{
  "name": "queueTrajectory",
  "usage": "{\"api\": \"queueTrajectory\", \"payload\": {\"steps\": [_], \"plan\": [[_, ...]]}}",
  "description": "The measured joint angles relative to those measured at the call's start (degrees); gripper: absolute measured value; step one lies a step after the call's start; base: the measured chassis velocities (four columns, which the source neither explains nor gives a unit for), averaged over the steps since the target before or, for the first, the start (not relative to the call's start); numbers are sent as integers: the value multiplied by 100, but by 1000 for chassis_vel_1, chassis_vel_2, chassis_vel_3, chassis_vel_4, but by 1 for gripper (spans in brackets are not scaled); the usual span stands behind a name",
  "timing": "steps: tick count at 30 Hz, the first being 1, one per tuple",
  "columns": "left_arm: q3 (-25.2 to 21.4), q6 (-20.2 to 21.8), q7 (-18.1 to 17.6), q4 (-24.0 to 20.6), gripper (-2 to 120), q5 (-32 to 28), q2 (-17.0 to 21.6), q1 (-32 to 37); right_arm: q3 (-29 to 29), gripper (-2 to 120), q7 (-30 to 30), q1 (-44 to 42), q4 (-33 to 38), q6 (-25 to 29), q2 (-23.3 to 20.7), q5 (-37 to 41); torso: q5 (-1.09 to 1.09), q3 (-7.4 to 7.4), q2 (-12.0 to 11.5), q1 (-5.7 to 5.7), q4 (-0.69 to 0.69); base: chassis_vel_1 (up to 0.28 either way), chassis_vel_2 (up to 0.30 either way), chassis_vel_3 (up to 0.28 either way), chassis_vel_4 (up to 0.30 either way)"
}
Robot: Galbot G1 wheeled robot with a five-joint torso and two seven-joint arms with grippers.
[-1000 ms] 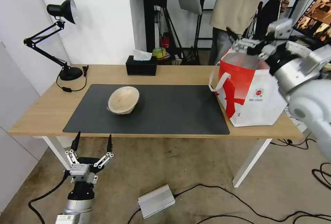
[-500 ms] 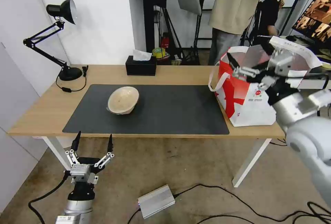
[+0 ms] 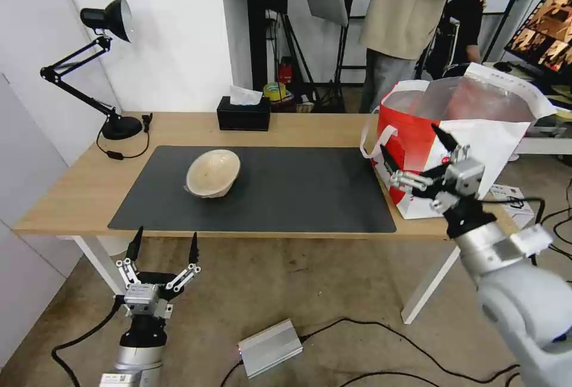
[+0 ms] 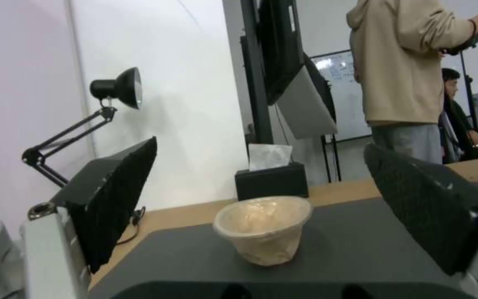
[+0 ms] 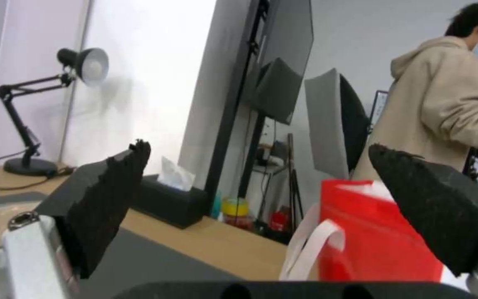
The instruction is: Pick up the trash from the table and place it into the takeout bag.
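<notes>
Your right gripper [image 3: 417,157] hangs empty with its fingers spread apart, in front of the takeout bag [image 3: 435,160] at the table's [image 3: 310,127] right end, near the front edge. Your left gripper [image 3: 162,250] waits low in front of the table's front edge, toward the left end, also spread apart and holding nothing. On the table you have 1 piece of trash in view: the shallow beige bowl [image 3: 213,172], which stands upright on the left part of the dark mat [image 3: 298,196], well apart from the bag. In my judgement the step in hand is to fetch this bowl. To do it well, I suggest you approach from the bowl's open side and let 1 finger go inside the rim and the other outside, because the wall looks thin and can bend; close gently, so it does not crumple or slide on the mat. Lift it clear before you travel, and keep it away from the black tissue box [image 3: 243,114] at the back edge. When you reach the bag, come from above its open mouth, since the sides look soft and may fold under a push. By count you have 1 bowl, 1 bag, 1 tissue box, 1 desk lamp [image 3: 107,17] at the back left corner, and 2 grippers.
</notes>
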Motion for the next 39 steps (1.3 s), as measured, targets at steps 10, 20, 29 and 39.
{"api": "queueTrajectory", "payload": {"steps": [10,20,29,39], "plan": [[6,0,0,9,100,-7,1,12,-162,100,-74,-406,36,250,375,-405,0,0,0,1,1,0,0,0,0],[-5,0,-1,18,100,-45,38,-2,-180,100,-155,-920,34,568,811,-788,0,0,0,1,1,0,0,0,0],[-18,-1,-3,27,100,-117,86,-51,-134,100,-353,-1278,-109,906,1245,-1255,0,1,0,1,1,0,0,0,0],[-4,-1,-4,59,100,-125,82,-101,-33,100,-476,-1575,-198,1132,1396,-1362,0,0,0,1,0,0,0,0,0]]}}
